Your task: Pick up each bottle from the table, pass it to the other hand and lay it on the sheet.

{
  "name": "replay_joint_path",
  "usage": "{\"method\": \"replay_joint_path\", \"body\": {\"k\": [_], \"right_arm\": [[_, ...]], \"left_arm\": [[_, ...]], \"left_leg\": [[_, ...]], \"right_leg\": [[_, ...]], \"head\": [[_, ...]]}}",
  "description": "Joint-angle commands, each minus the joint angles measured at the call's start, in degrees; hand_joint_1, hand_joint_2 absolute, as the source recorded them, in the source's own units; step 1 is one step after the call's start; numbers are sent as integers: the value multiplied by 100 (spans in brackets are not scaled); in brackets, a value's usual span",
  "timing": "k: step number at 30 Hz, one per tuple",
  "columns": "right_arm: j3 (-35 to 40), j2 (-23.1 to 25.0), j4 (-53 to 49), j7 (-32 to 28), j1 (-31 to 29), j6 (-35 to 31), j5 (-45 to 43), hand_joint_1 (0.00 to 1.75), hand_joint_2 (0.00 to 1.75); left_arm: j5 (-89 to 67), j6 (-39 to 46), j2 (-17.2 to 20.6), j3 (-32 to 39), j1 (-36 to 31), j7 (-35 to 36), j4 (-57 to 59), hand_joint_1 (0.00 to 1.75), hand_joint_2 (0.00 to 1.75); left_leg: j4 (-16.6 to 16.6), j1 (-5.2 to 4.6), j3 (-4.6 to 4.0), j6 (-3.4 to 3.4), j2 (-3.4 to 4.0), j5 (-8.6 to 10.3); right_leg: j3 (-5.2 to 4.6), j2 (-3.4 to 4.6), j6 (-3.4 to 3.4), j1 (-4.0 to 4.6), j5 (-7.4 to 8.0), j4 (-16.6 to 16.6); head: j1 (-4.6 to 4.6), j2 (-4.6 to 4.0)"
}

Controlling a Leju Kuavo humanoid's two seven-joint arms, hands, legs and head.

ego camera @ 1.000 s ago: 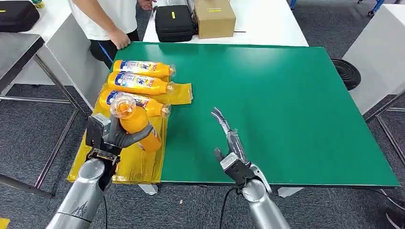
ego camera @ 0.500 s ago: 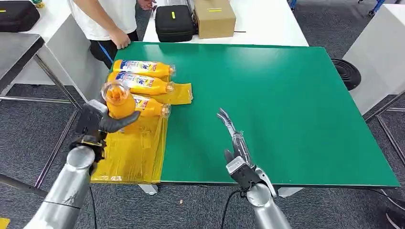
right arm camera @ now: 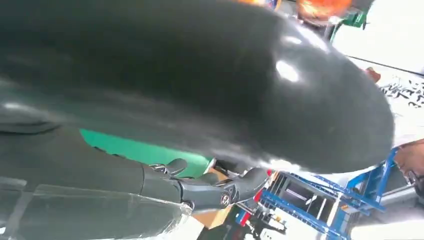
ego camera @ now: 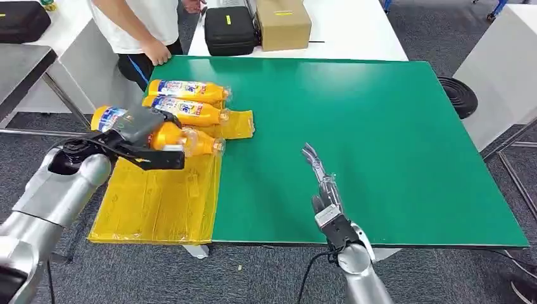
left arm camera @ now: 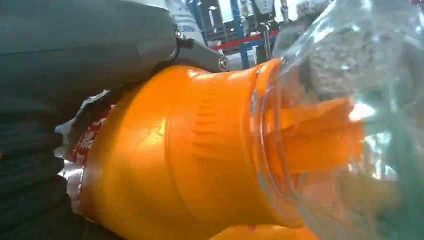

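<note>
left hand clamped on orange bottle, held on its side above yellow sheet, beside laid bottles. lower flat and parallel before letting go. right hand empty, fingers apart over green table.

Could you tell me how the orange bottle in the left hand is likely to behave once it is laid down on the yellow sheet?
The orange bottle looks rigid, since the left hand grips it without denting it. Its round body will probably roll on the yellow sheet. Its glossy surface may be slippery.
</note>
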Motion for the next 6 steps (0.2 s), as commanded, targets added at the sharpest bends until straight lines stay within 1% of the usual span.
{"method": "replay_joint_path", "body": {"k": [1,3,4,5,6], "right_arm": [[-274,23,-91,1,118,20,87,0,0],[-263,10,-44,1,85,23,89,0,0],[-262,3,-13,-3,64,24,87,0,0],[-263,2,18,-3,46,23,87,0,0],[-264,-5,46,-3,29,22,87,0,0]], "left_arm": [[-288,96,333,-1770,-245,160,428,175,175],[-309,-113,481,-1962,-314,145,366,175,175],[-291,-171,538,-2015,-348,132,360,175,175],[-281,-251,576,-2059,-391,108,394,175,175],[-251,-275,605,-2080,-404,96,434,175,175]], "left_leg": [[-4,1,42,-1,-2,-16],[-1,2,18,-2,9,-10],[-1,0,33,-2,10,-16],[1,3,15,-3,9,-10],[2,5,28,-4,16,-17]], "right_leg": [[46,-10,-17,5,-17,-6],[20,3,-11,4,-7,-2],[33,1,-17,4,-14,-1],[16,2,-12,5,-7,-1],[27,7,-19,9,-11,0]], "head": [[-4,0],[-2,0],[-2,0],[-4,0],[0,0]]}}
